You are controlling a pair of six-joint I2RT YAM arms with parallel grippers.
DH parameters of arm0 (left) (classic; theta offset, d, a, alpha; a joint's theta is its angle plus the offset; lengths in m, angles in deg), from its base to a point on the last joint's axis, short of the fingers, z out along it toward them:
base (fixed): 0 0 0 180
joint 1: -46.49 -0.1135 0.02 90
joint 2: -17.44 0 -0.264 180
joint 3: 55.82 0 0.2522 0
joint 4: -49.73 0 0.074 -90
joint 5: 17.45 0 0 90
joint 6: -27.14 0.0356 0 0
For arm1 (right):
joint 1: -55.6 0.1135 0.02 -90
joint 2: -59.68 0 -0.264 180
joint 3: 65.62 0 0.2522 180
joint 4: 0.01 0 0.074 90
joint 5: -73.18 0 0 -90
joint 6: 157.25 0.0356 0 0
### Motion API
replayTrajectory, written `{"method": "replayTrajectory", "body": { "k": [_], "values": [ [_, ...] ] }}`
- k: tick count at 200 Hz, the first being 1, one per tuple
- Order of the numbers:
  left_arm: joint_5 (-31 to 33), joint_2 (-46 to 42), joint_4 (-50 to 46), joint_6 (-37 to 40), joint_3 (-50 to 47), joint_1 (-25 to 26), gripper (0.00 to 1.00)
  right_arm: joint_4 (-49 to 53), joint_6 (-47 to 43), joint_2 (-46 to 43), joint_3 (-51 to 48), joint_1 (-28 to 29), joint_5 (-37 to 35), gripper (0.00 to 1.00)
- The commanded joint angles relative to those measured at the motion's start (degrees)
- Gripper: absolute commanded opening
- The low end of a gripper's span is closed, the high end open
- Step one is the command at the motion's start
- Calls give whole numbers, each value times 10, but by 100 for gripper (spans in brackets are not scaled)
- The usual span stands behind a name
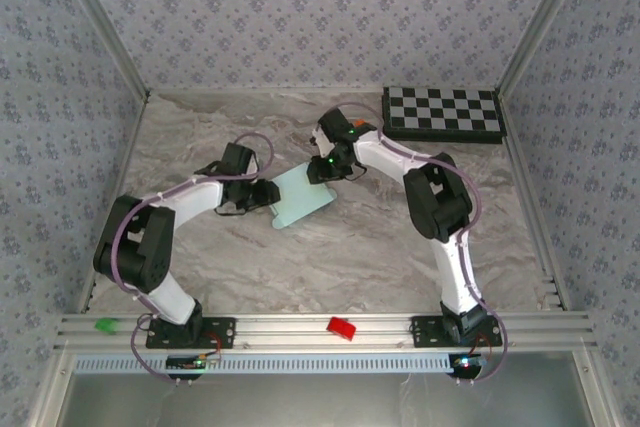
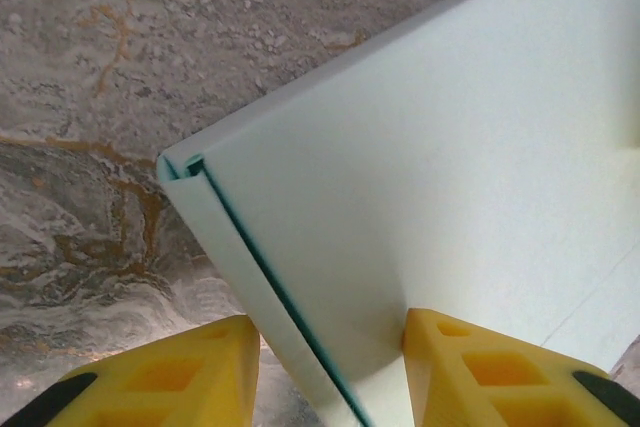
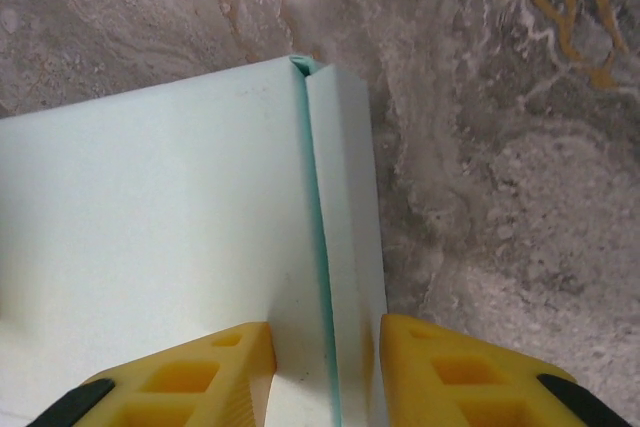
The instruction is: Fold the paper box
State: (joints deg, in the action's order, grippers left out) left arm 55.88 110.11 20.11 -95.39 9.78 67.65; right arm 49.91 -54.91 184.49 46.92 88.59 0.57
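- Left pincer (image 2: pixel 331 347) is narrow, set on a folded edge of the box (image 1: pixel 301 198). One yellow finger lies against the narrow strip and the other against the wide face, so I judge that it holds the box.
- Right pincer (image 3: pixel 326 347) is narrow in the same way on the opposite folded edge. Cardboard sits between its fingers, and both look to be in contact.
- In the top view the box is near the middle of the tabletop (image 1: pixel 380 257), between the two pincers. The left one is at its 9 o'clock and the right one at its 1 o'clock.
- The box seems tilted, with the 1 o'clock end higher. I cannot tell if the low end touches the tabletop.
- A checkerboard (image 1: pixel 442 114) lies toward 2 o'clock, well apart from the box.
- Handling, as I judge it: thin cardboard is very light and smooth, so it may slip out of a weak grip.
- It is probably stiff only along the creases and bends easily across the wide face. A hard squeeze could dent it or make a wrong crease.
- The best place to take hold is close to a crease or a doubled edge, not the middle of a panel. Both sides should move together so that the sheet does not twist.
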Motion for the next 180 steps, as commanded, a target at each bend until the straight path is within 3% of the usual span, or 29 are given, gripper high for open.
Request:
{"method": "replayTrajectory", "body": {
  "k": [1, 50, 95, 144, 180],
  "values": [
    [-8, -2, -29, -14, -26, 23, 42, 55, -41, 49, 22, -1, -48, 36],
    [-3, -32, 4, -45, -44, 44, 45, 80, -53, 57, 82, -20, -53, 39],
    [35, -87, -36, -23, -8, 49, 59, 57, -35, -7, 84, -54, -16, 46],
    [109, -120, -89, 39, 32, 46, 70, 2, -1, -111, -25, -79, 6, 49],
    [93, -76, -78, 122, 66, 20, 72, -62, 36, -192, -156, -82, 6, 49]
  ]
}}
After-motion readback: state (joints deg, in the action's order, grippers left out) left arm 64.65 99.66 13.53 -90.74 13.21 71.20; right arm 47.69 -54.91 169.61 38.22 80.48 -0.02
